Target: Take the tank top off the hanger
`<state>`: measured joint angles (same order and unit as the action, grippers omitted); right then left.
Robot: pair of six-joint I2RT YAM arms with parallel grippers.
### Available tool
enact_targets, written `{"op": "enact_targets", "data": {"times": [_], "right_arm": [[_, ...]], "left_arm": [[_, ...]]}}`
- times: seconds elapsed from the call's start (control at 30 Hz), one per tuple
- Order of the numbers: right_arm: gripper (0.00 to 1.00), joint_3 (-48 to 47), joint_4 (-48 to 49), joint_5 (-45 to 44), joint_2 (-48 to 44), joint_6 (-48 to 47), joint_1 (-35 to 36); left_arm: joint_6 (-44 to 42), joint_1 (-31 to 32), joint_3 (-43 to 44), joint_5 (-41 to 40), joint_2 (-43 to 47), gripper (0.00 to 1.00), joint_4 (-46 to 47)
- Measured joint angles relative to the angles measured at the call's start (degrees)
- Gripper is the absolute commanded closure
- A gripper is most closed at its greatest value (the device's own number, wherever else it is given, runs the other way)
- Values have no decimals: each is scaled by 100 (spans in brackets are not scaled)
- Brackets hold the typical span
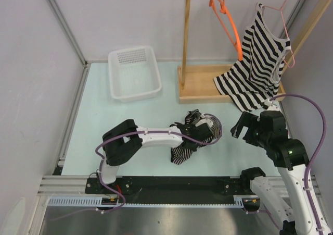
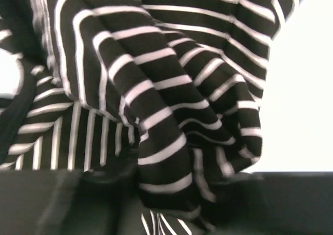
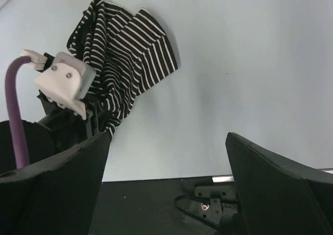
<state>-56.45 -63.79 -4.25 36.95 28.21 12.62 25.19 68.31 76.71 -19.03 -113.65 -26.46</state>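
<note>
A black-and-white striped tank top (image 1: 258, 63) hangs on a pink hanger (image 1: 285, 42) at the right end of the wooden rack, its hem draped over the rack's base. A second striped tank top (image 1: 181, 152) lies crumpled on the table's middle. My left gripper (image 1: 202, 135) is over it, and in the left wrist view the gripper (image 2: 171, 189) is shut on a fold of that striped cloth (image 2: 166, 94). My right gripper (image 1: 248, 128) hovers open and empty to the right, below the rack; in its own view the gripper (image 3: 166, 164) stands wide over bare table, the crumpled top (image 3: 127, 50) ahead.
An empty orange hanger (image 1: 229, 26) hangs on the rack's rail. The wooden rack's base (image 1: 197, 84) stands at the back right. A white slotted basket (image 1: 134, 73) sits at the back left. A purple cable (image 1: 307, 104) loops beside the right arm.
</note>
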Motion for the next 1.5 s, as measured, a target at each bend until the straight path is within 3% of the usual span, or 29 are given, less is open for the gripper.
{"op": "enact_targets", "data": {"times": [0.07,0.1,0.33,0.57,0.67,0.83,0.9,0.93,0.97,1.03,1.17,1.27,1.37,1.5], "right_arm": [[0,15,13,151,-55,-48,0],[0,17,24,243,-63,-87,0],[0,15,133,599,153,-125,-7],[0,-26,184,894,439,-184,-11],[0,-42,188,1005,450,-227,-20],[0,-315,146,1051,439,-275,-26],[0,-483,116,990,433,-291,-28],[0,-562,105,946,428,-302,-33],[0,-621,98,916,428,-304,-37],[0,-732,83,824,382,-321,-37],[0,-813,59,688,343,-323,-37],[0,-815,7,662,356,-321,-37],[0,-820,-50,662,345,-321,-37],[0,-874,-170,601,321,-323,-37]], "left_arm": [[17,-33,-138,-98,142,89,17],[17,-48,-197,-133,236,100,11],[-33,-662,-308,-94,1480,100,-345],[-306,-3018,332,363,2804,100,-664],[-380,-4013,975,721,2850,100,-647],[-428,-4983,2037,1355,2363,98,-538],[-428,-5246,2433,1526,1930,90,-509],[-428,-5324,2564,1565,1735,77,-492],[-431,-5431,2695,1626,1486,42,-487],[-461,-5604,2920,1698,966,15,-590],[-437,-5777,3134,1786,275,12,-942],[-444,-5761,2826,1827,426,12,-1029],[-442,-5615,2013,1996,1204,12,-883],[-409,-5121,586,2424,2940,14,-542]]}}
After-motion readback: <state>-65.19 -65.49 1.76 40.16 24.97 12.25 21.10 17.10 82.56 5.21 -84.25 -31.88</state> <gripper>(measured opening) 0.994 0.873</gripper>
